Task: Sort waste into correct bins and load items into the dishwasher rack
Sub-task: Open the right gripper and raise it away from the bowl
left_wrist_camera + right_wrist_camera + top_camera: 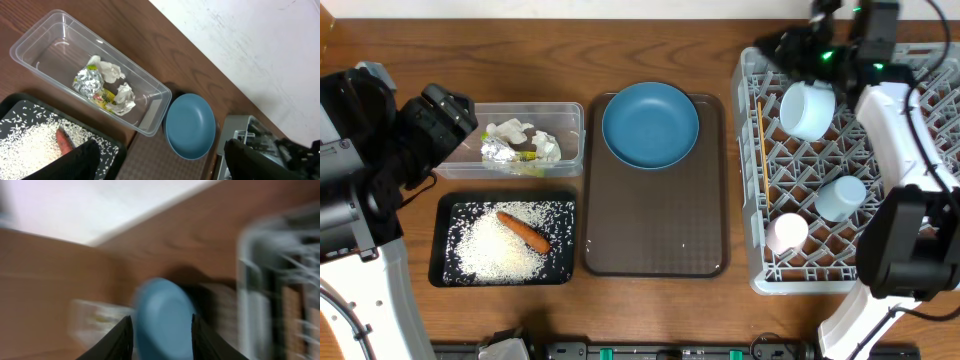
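Overhead: left gripper (pixel 160 147) wide open, empty, beside the tub (pixel 570 112). The plate (pixel 650 125) lies flat on the brown tray (pixel 655 240), seemingly the last item outside the rack (pixel 820 240). Right gripper (pixel 161 322), partly open and empty, should pinch the plate's right rim squarely, lift it clear of the tray, then stand it between pegs

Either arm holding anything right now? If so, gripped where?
Nothing is held. Left gripper: jaws wide apart, empty. Right gripper: view blurred, but jaws apart with only the far round blue plate visible through the gap.
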